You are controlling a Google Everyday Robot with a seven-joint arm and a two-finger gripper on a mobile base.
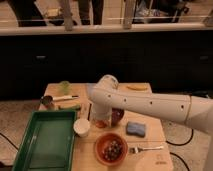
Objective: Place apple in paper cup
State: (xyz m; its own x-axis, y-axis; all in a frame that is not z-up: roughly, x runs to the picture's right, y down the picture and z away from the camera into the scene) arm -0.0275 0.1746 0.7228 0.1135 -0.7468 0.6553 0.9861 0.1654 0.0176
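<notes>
Camera view has the apple (pixel 101 123) near the middle of the table (pixel 159 159), as a red-orange patch directly under the gripper (pixel 102 118). The gripper hangs from the white arm (pixel 150 104), which reaches in from the table's right edge. The fingers are closed down, but the apple sits below their tip, so I judge it not gripped, though whether it has left the table surface I cannot tell.

The paper cup (pixel 82 127) stands upright just beside the apple, on the side toward the table's left edge. It is close to the rim of the green tray (pixel 70 114). A dark maroon bowl (pixel 117 116) sits against the apple's other side. Nearer the front edge is an orange-brown bowl (pixel 111 148) with dark contents.

The carry is short, so the care goes into height and centring. Raise the apple until its underside clears the cup's rim before moving sideways, or it will likely knock the light cup toward the tray. The apple looks about as wide as the cup's mouth, so line it up squarely over the opening. Lower it until it seats, and only then let the fingers part. Rise straight up afterwards, so the cup is not dragged.
</notes>
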